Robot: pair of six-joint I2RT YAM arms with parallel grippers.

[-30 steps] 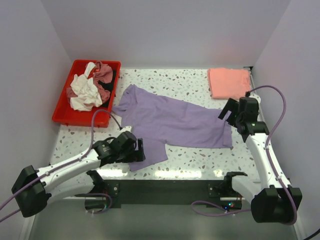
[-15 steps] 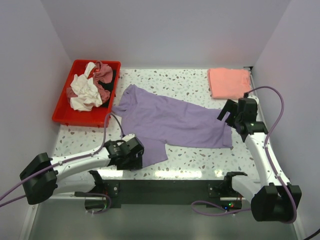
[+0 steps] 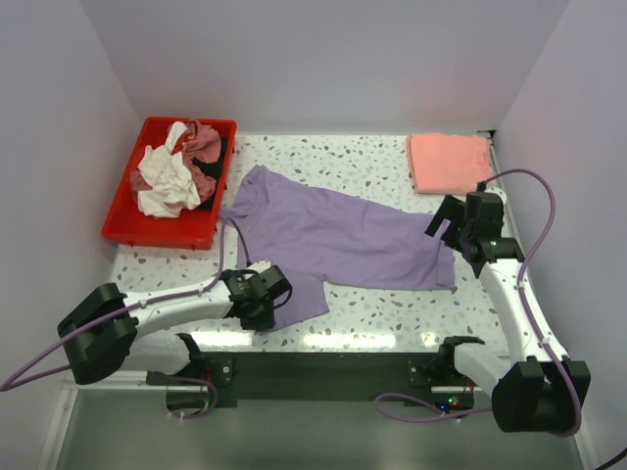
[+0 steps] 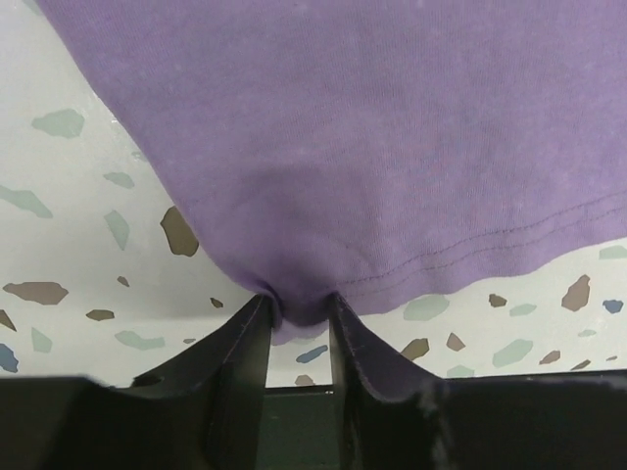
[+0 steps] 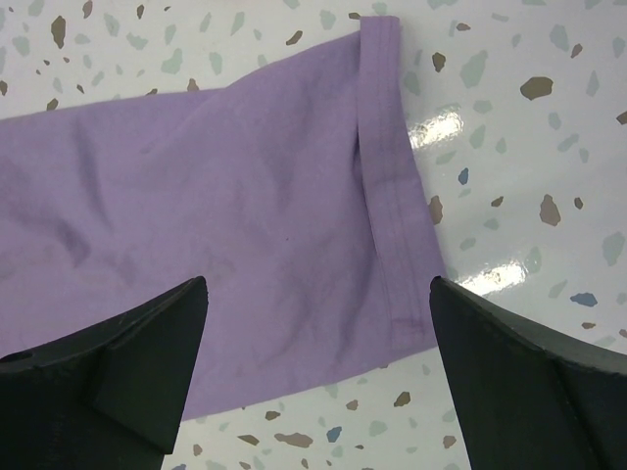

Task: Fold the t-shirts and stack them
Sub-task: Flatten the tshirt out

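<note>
A large lavender t-shirt (image 3: 333, 235) lies spread flat across the middle of the table. My left gripper (image 3: 265, 311) is low at its near-left corner. In the left wrist view its jaws (image 4: 299, 308) pinch a bunched fold of the hem of that lavender shirt (image 4: 392, 147). My right gripper (image 3: 451, 227) hovers above the shirt's right end, open wide (image 5: 318, 294), with the stitched hem of the shirt (image 5: 245, 215) lying flat below it, untouched. A salmon-pink t-shirt (image 3: 449, 162) lies folded at the back right.
A red tray (image 3: 122, 220) at the back left holds crumpled shirts: white (image 3: 165, 181), dusty-rose (image 3: 201, 147) and a dark one (image 3: 217, 157). Grey walls close in the speckled table (image 3: 372, 304) on three sides.
My left gripper came down onto the lavender shirt's near-left corner and closed its jaws on the hem. The right arm has barely moved.
</note>
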